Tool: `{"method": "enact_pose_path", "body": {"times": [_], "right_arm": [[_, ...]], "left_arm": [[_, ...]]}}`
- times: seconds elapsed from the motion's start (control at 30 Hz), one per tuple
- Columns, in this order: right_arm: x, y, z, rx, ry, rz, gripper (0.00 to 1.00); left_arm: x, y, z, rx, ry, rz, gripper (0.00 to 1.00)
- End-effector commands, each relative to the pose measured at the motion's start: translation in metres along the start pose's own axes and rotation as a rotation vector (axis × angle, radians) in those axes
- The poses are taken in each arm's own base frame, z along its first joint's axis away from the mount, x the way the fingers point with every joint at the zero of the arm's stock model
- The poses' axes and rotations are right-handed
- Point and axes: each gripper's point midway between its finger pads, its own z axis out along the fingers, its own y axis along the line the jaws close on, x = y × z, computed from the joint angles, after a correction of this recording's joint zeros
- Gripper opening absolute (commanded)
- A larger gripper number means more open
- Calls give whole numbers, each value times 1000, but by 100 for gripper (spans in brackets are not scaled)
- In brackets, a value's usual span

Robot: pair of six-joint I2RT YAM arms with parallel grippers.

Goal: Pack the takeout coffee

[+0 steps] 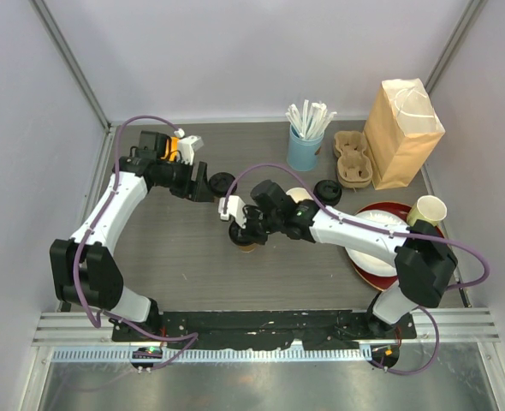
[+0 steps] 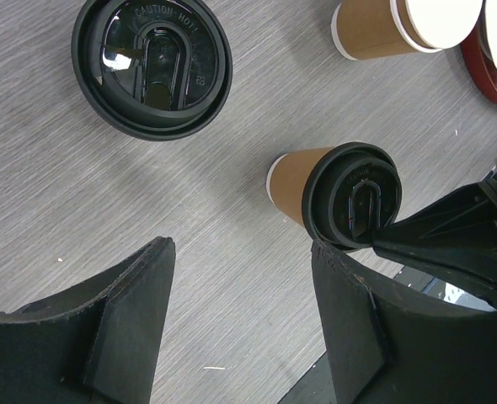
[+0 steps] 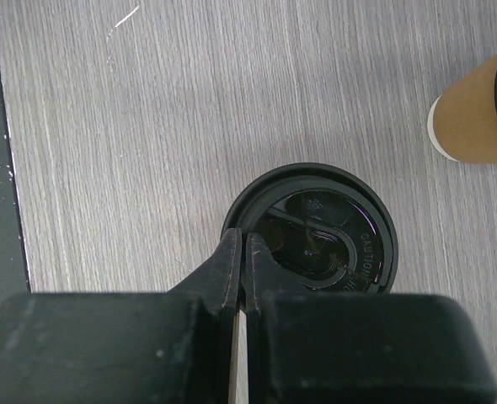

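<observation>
right pincer (image 3: 242, 248) up close, fingers pressed together, tips resting on the rim of the black lid (image 3: 324, 223) that caps a kraft cup (image 2: 295, 181) standing mid-counter (image 2: 55, 194). left pincer (image 2: 242, 257) hangs spread wide with nothing between its fingers, well above the counter, near another capped kraft cup and just beside the first one. a third kraft cup (image 2: 375, 29), unlidded, stands farther back, near the red plate (image 1: 389, 207).

light: bright, even, from overhead | shadows: soft, faint under the arms on the table (image 1: 175, 257) | glare: pale reflections on the glossy black lid (image 2: 152, 67) | focus: tabletop grain sharp, left gripper's fingers (image 2: 122, 337) slightly soft
</observation>
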Motion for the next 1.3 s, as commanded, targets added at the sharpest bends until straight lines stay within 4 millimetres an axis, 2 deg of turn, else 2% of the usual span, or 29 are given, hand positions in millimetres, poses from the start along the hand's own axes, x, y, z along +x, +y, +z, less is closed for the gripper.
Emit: {"method": "enact_pose_path", "body": {"times": [0.0, 0.17, 0.37, 0.43, 0.57, 0.63, 0.93, 1.03, 1.13, 1.17, 1.27], "right_arm": [[10, 2, -1, -20, -43, 68, 1], [18, -2, -5, -17, -66, 119, 1], [10, -3, -11, -15, -82, 123, 3], [6, -5, -13, -5, -91, 123, 17], [-5, -9, -20, 12, -117, 111, 31], [-10, -10, -24, 22, -128, 109, 32], [-38, -15, -39, 29, -172, 98, 50], [-49, -16, -49, 41, -197, 104, 85], [-56, -29, -56, 119, -214, 132, 87], [-55, -41, -59, 187, -197, 176, 88], [-48, -53, -55, 246, -143, 263, 89]], "left_arm": [[-6, -12, -2, 49, -39, 8, 69], [5, -28, 10, 74, 3, 56, 69], [12, -39, 24, 98, 50, 72, 70], [12, -40, 26, 103, 58, 75, 70], [11, -42, 27, 106, 60, 81, 70], [11, -42, 27, 107, 63, 78, 70], [10, -42, 28, 110, 72, 77, 70], [9, -42, 27, 109, 72, 83, 70], [10, -42, 26, 108, 73, 88, 70], [9, -42, 26, 108, 72, 89, 70], [10, -42, 27, 106, 75, 86, 70]]}}
